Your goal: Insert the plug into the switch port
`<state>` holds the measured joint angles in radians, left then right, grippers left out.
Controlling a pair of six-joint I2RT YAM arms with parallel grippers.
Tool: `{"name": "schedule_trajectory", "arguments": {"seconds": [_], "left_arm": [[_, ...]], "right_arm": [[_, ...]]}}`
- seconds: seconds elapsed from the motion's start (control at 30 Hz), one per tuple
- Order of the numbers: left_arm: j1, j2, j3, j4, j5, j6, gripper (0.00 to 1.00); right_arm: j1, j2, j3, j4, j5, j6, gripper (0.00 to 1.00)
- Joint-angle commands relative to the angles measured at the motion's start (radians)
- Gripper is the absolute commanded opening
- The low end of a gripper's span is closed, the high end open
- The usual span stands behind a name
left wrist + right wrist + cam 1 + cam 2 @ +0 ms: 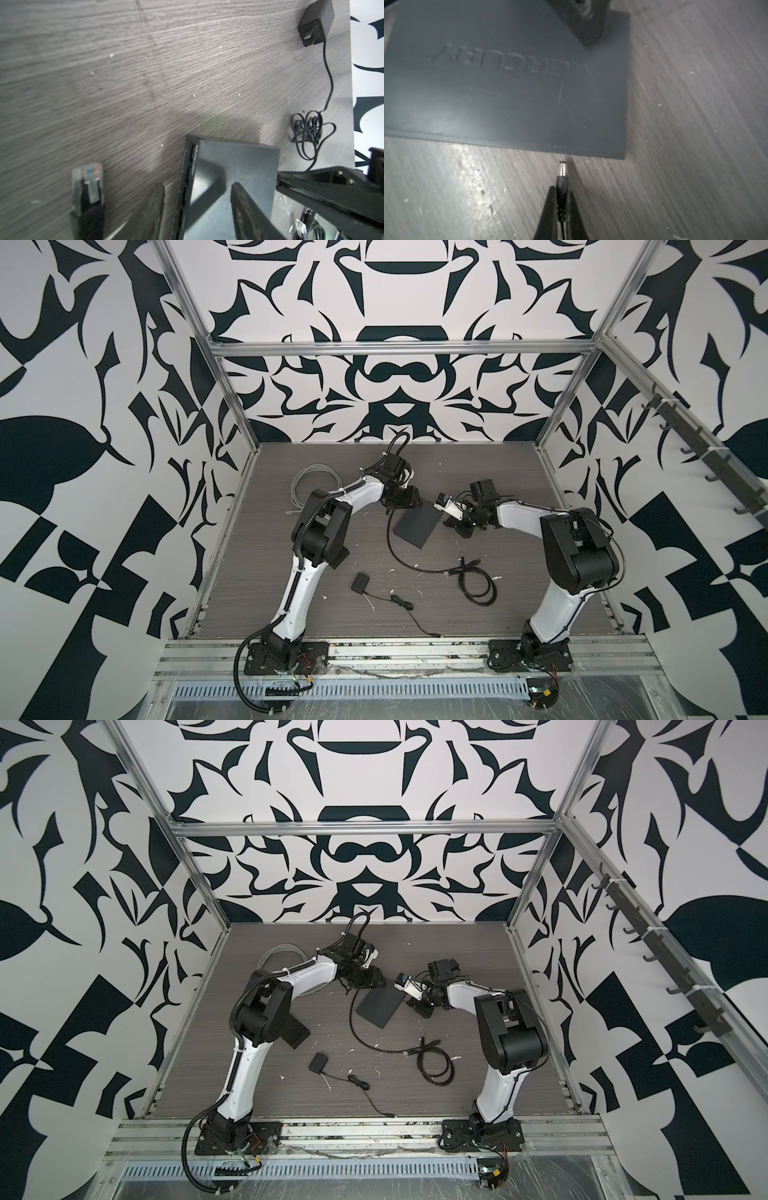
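The switch [415, 526] [380, 1006] is a flat black box lying mid-table. In the right wrist view its lid [508, 83] shows raised lettering. My right gripper [561, 190] [444, 523] is shut on the black sleeve of a small barrel plug [562, 170]. The plug's metal tip points at the switch's near edge, a short gap away. The port itself is hidden. My left gripper [197, 185] [411, 505] is open at the switch's far end. One of its fingers [243, 207] is over the lid, the other beside the slotted side [185, 187].
A network plug on a black cable [89, 182] lies beside the switch. A black power adapter [359, 584] [315, 22] with a thin bundled cord sits toward the front. There is a coiled black cable [478, 585] at front right and a grey cable coil [313, 481] at back left.
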<state>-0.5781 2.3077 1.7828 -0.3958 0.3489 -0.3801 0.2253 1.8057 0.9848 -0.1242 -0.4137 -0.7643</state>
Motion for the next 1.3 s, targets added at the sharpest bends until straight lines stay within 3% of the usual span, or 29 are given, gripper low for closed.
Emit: {"name": "schedule_trajectory", "arguments": {"seconds": [0.0, 0.17, 0.37, 0.47, 0.6, 0.83, 0.97, 1.03, 1.27], "left_arm": [[0.0, 0.021, 0.037, -0.044, 0.016, 0.018, 0.55], [0.003, 0.034, 0.062, -0.065, 0.007, 0.026, 0.55], [0.021, 0.037, 0.086, -0.1, 0.02, 0.052, 0.55], [0.028, 0.045, 0.099, -0.132, 0.036, 0.087, 0.54], [0.041, 0.057, 0.108, -0.165, 0.048, 0.114, 0.54], [0.052, 0.062, 0.134, -0.169, 0.045, 0.127, 0.55], [0.053, 0.066, 0.152, -0.167, 0.049, 0.127, 0.55], [0.053, 0.073, 0.161, -0.167, 0.047, 0.131, 0.55], [0.057, 0.099, 0.194, -0.167, 0.055, 0.132, 0.55]], "right_arm": [[0.003, -0.002, 0.017, 0.068, -0.023, 0.027, 0.0], [0.003, 0.003, 0.014, 0.092, -0.11, 0.01, 0.0], [0.004, 0.022, 0.009, 0.207, -0.156, 0.076, 0.0], [0.02, 0.033, 0.009, 0.258, -0.151, 0.139, 0.0], [0.059, 0.026, 0.045, 0.16, -0.062, 0.184, 0.0], [0.073, -0.094, 0.066, 0.09, 0.052, 0.465, 0.0], [0.093, -0.166, -0.023, 0.278, 0.035, 0.725, 0.0], [0.124, -0.186, -0.083, 0.378, 0.082, 0.831, 0.0], [0.146, -0.211, -0.341, 0.701, 0.29, 0.994, 0.0]]}}
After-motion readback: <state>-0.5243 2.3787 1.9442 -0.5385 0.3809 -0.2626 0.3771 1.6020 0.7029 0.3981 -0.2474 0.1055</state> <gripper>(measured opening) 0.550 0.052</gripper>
